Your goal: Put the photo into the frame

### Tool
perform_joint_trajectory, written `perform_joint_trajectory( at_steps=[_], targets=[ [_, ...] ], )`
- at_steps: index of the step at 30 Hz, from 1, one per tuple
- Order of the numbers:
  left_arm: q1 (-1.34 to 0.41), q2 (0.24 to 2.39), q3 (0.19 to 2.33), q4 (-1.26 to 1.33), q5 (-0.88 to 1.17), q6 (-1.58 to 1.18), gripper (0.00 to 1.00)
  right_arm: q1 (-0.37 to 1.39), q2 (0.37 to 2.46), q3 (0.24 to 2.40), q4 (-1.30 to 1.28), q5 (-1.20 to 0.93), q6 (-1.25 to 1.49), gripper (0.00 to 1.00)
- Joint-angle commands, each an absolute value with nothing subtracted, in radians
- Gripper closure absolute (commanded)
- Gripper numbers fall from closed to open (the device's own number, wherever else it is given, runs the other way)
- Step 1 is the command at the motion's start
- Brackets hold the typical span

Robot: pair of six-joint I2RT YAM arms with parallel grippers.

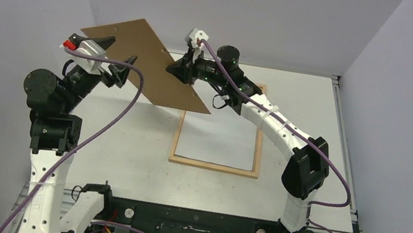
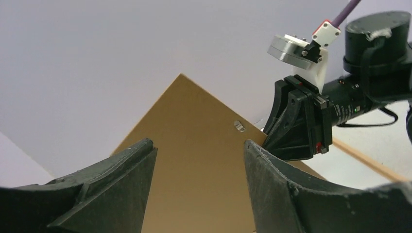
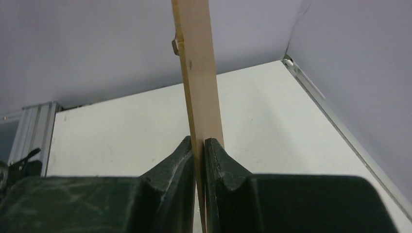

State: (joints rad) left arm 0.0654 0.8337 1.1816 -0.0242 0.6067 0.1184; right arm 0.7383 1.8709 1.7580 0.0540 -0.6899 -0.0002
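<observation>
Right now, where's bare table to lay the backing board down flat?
Widest bare tabletop: left of the frame, ahead of the left arm's base. Narrower strip: between the frame's right side and the side rail, under the right arm. Crowded: above the frame's far-left corner, where the right gripper holds the backing board beside the open left gripper.

One frame [image 1: 213, 166], one photo [image 1: 219, 140], one brown backing board [image 1: 144, 60], and two grippers: left gripper [image 1: 125, 72], right gripper [image 1: 174, 69].

Left hand [image 2: 199, 145] raised, gaping wide; right hand [image 3: 199, 144] raised opposite, pinched tight.
</observation>
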Motion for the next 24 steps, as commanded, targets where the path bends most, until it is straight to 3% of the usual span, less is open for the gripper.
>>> perform_joint_trajectory(
  at_steps=[1, 11, 18, 24],
  targets=[
    [0.063, 0.839, 1.190, 0.022, 0.479, -0.035, 0.36, 0.741, 1.818, 1.749, 0.257, -0.559, 0.262, 1.00],
    [0.064, 0.934, 1.225, -0.045, 0.454, -0.174, 0.37, 0.709, 1.831, 1.866, 0.033, -0.250, 0.593, 1.00],
    [0.063, 0.992, 1.205, -0.047, 0.460, -0.262, 0.38, 0.575, 1.891, 1.852, -0.051, -0.331, 1.019, 1.00],
    [0.064, 1.026, 1.163, -0.062, 0.409, -0.294, 0.39, 0.533, 1.826, 1.721, -0.026, -0.286, 1.052, 1.00]
  ],
)
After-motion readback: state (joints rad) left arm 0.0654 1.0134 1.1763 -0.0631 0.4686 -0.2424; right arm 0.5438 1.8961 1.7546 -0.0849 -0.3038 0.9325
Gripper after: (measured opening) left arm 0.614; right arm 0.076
